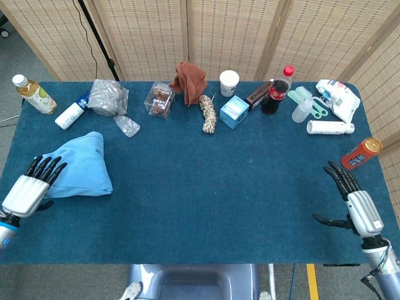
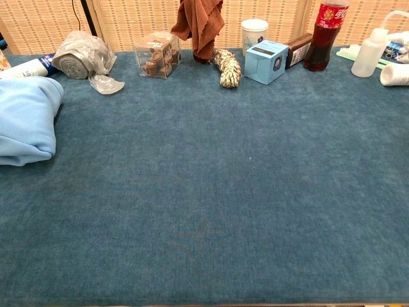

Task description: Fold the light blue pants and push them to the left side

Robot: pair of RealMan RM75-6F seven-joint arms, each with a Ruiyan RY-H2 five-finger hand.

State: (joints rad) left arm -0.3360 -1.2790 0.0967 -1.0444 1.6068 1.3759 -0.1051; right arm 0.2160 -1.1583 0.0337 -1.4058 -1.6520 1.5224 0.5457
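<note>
The light blue pants [image 1: 83, 167] lie folded in a bundle at the left side of the blue table; the chest view shows the pants [image 2: 25, 118] at its left edge. My left hand [image 1: 28, 187] is open beside their near left corner, fingertips at the cloth's edge, holding nothing. My right hand [image 1: 356, 201] is open at the table's right front, fingers spread, far from the pants. Neither hand shows in the chest view.
Along the back stand a tea bottle [image 1: 34, 94], a white bottle [image 1: 72, 112], a grey bag [image 1: 107, 97], a clear box [image 1: 160, 100], a brown cloth [image 1: 190, 80], a rope bundle [image 1: 208, 113], a cup [image 1: 229, 82], a blue box [image 1: 234, 112] and a cola bottle [image 1: 277, 90]. A red can [image 1: 361, 153] lies right.
</note>
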